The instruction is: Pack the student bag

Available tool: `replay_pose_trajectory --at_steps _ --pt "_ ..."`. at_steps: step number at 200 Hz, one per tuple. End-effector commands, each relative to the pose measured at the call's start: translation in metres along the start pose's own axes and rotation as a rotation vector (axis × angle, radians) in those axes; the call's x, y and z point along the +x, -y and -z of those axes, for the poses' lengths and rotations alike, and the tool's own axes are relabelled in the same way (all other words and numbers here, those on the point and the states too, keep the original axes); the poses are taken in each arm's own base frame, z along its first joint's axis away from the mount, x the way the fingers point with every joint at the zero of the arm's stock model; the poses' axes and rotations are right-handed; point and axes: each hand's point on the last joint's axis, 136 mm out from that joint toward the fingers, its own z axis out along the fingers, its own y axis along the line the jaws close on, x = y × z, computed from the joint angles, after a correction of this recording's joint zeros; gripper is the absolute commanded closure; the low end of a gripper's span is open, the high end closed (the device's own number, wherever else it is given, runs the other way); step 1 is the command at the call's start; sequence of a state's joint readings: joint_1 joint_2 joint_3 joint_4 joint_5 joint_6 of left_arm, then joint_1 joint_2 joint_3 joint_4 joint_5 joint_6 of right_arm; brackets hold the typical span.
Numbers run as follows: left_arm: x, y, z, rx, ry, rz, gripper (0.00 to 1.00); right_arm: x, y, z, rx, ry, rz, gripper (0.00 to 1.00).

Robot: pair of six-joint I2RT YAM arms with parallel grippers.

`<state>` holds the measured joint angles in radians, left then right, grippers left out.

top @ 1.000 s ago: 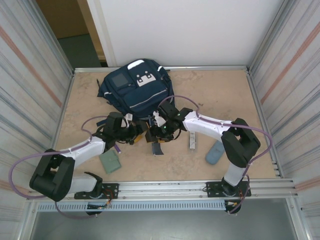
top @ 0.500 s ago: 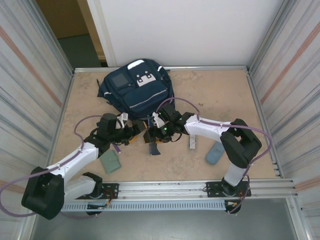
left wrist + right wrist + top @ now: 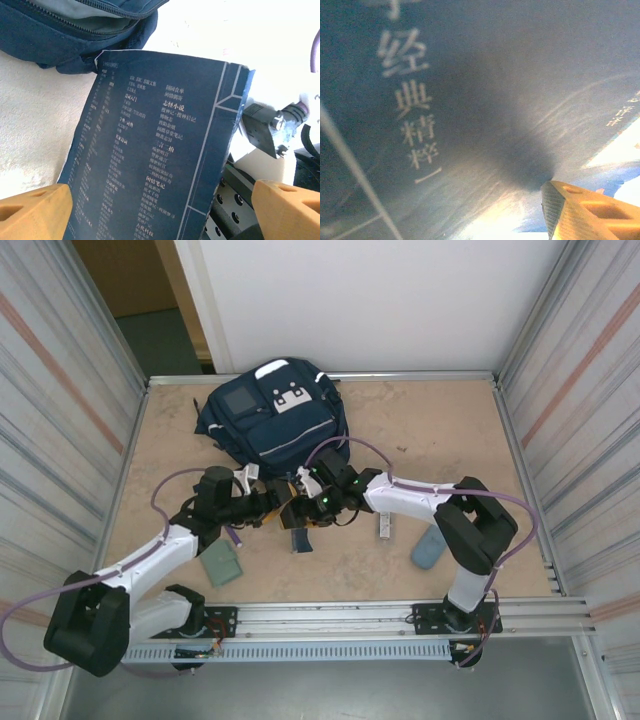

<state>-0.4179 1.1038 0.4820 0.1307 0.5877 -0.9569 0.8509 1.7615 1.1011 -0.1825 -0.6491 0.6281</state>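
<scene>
Right now the student bag (image 3: 275, 430) lies flat at the far side of the tan table (image 3: 430, 430), left of centre, with its white and grey patches towards the back wall and a thin pale stripe across its navy front. From the left wrist camera its near edge shows an unzipped opening with pale grey lining inside.

Both arms reach inward and meet just in front of the bag. The right gripper (image 3: 298, 510) is part open at one edge of a dark-blue book (image 3: 301, 537), whose free end hangs towards the arm bases. Seen from the right wrist, the cover sits pressed close to the lens, pale Chinese characters running down it, with one orange finger (image 3: 590, 210) at the lower right corner.

The left gripper (image 3: 268, 504) sits just beside the right one and faces the book. Its jaws are spread wide and grasp nothing. In the left wrist view its two orange fingers (image 3: 35, 212) stand at the bottom corners of the frame. The printed back cover stands tilted between them, clear of both, and its upper corner comes near the bag's open edge.

A green notebook (image 3: 220, 563) lies flat beside the left arm, near the front rail. A grey-blue pouch (image 3: 429, 546) lies by the right arm's base. A small pale oblong item (image 3: 385, 526) rests just under the right forearm.
</scene>
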Motion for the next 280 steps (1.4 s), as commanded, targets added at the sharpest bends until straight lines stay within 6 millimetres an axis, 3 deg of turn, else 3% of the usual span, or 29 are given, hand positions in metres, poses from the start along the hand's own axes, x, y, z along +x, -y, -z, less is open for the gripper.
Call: replay_pose_trajectory --at_steps 1,30,77,126,140,154,176,196,232,259,280 --pt "0.003 -0.001 -0.004 0.006 -0.029 -0.011 0.13 0.007 0.002 -0.008 -0.007 -0.024 0.01 0.33" --pt "0.005 -0.022 -0.01 -0.09 -0.048 0.03 0.25 0.01 0.001 -0.008 0.012 -0.026 0.038 0.33" --pt "-0.002 -0.023 -0.003 -0.146 -0.018 -0.003 0.45 0.015 -0.001 -0.01 0.036 -0.029 0.073 0.33" --pt "0.001 -0.026 0.002 -0.164 -0.026 0.02 0.92 0.014 -0.006 -0.002 0.086 0.009 0.173 0.33" --pt "0.0 -0.025 0.005 -0.168 -0.028 0.032 0.99 0.018 -0.009 0.002 0.11 0.022 0.242 0.33" --pt "-0.002 -0.021 0.011 -0.168 -0.023 0.036 1.0 0.019 -0.014 0.011 0.129 0.059 0.299 0.33" --pt "-0.01 -0.004 0.02 -0.138 0.004 0.014 1.0 0.017 -0.017 0.034 0.195 0.166 0.414 0.34" --pt "-0.021 0.019 0.031 -0.098 0.037 -0.008 0.99 0.005 -0.022 0.068 0.265 0.293 0.458 0.35" --pt "-0.059 0.067 0.053 -0.054 0.175 -0.091 0.99 -0.008 -0.044 0.12 0.308 0.495 0.575 0.35" --pt "-0.093 0.109 0.068 0.012 0.313 -0.242 0.99 -0.032 -0.026 0.163 0.414 0.652 0.351 0.34" --pt "-0.118 0.128 0.079 0.065 0.455 -0.229 0.98 -0.049 -0.006 0.179 0.39 0.646 0.123 0.33"
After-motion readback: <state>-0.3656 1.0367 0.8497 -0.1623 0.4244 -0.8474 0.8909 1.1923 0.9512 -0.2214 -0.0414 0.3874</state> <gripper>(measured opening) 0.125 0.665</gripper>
